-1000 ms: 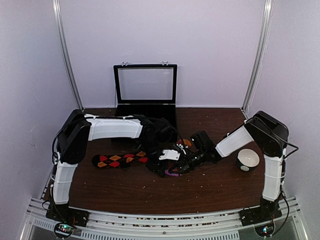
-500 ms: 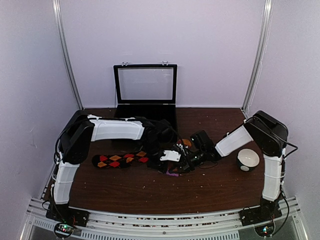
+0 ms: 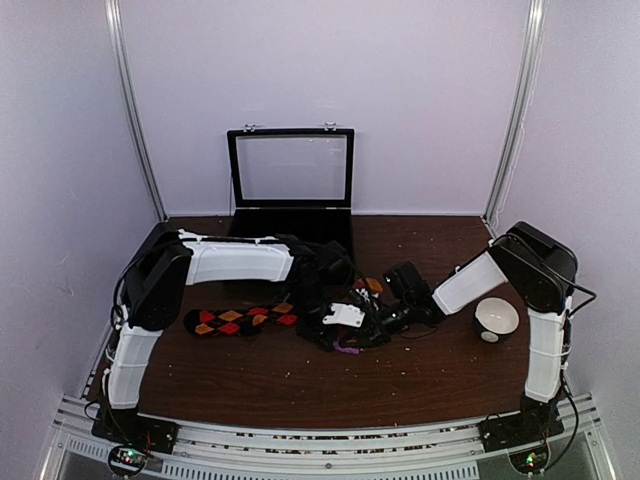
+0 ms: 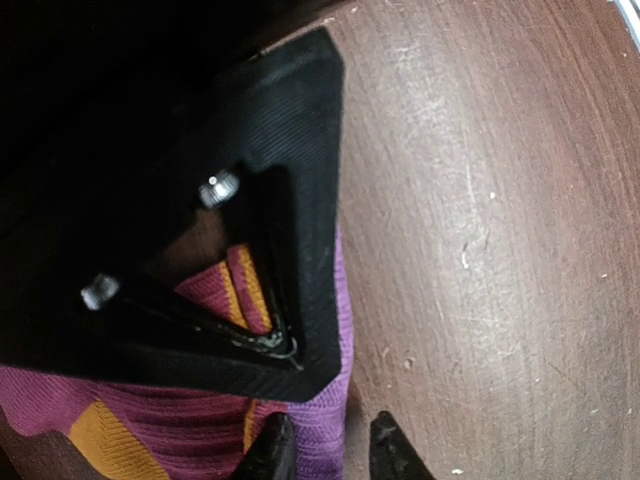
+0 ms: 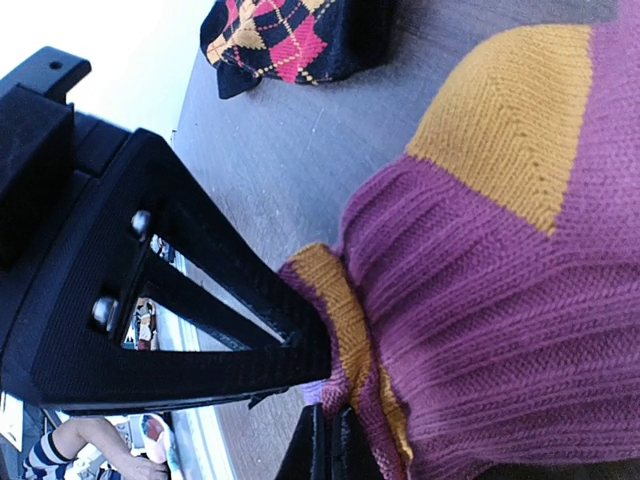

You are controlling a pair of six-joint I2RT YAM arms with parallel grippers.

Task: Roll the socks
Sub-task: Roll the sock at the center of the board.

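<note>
At centre of bench [image 3: 300, 385], right pincer [image 5: 322, 405] clenched on bunched magenta striped sock [image 5: 480, 330]; left pincer [image 4: 330, 452] parted, straddling its purple edge. Argyle sock [image 3: 240, 320] lies flat to left. Risk: thin left bite slips off knit, roll springs open.

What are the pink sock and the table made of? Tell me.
The pink sock: knitted fabric, matte and soft-looking; ribbed stitch rows show. The table: probably wood or wood-look laminate, brown with a slight sheen; fine scratches and grain-like streaks.
</note>
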